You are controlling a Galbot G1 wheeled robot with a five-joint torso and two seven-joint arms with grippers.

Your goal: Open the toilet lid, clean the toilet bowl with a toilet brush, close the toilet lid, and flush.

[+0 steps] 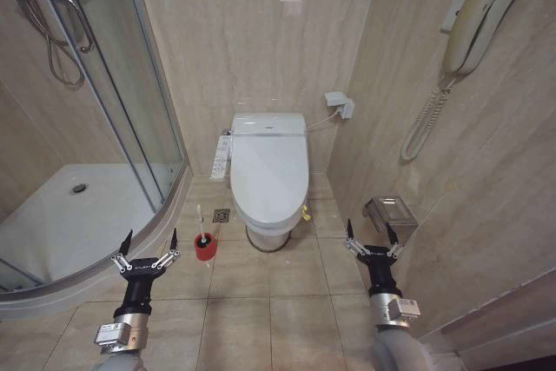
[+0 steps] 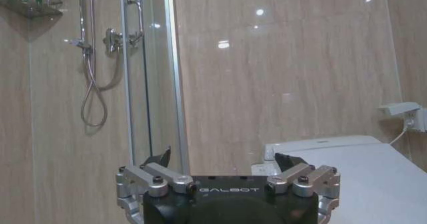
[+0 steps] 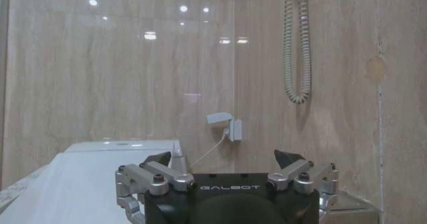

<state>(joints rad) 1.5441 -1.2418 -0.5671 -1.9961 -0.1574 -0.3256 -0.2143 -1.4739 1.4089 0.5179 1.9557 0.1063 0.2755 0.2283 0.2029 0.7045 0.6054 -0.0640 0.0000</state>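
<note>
The toilet lid [image 1: 271,171] is a glossy white oval, lying shut over the toilet against the back wall; a yellow strap [image 1: 305,212] hangs at its front right edge. The toilet bowl is hidden beneath it. The toilet brush [image 1: 201,221] stands in a red holder cup [image 1: 206,248] on the floor left of the toilet. My left gripper [image 1: 150,237] is open, low at the left, a short way left of the cup. My right gripper [image 1: 371,229] is open at the right, beside the toilet's front. The lid [image 2: 373,174] [image 3: 73,184] also shows past each wrist's own open gripper [image 2: 227,159] [image 3: 227,156].
A glass shower enclosure [image 1: 104,84] with a white tray [image 1: 78,215] fills the left. A wall phone [image 1: 473,23] with a coiled cord and a paper holder [image 1: 391,212] hang on the right wall. A control panel [image 1: 221,156] sits left of the toilet. Tiled floor lies in front.
</note>
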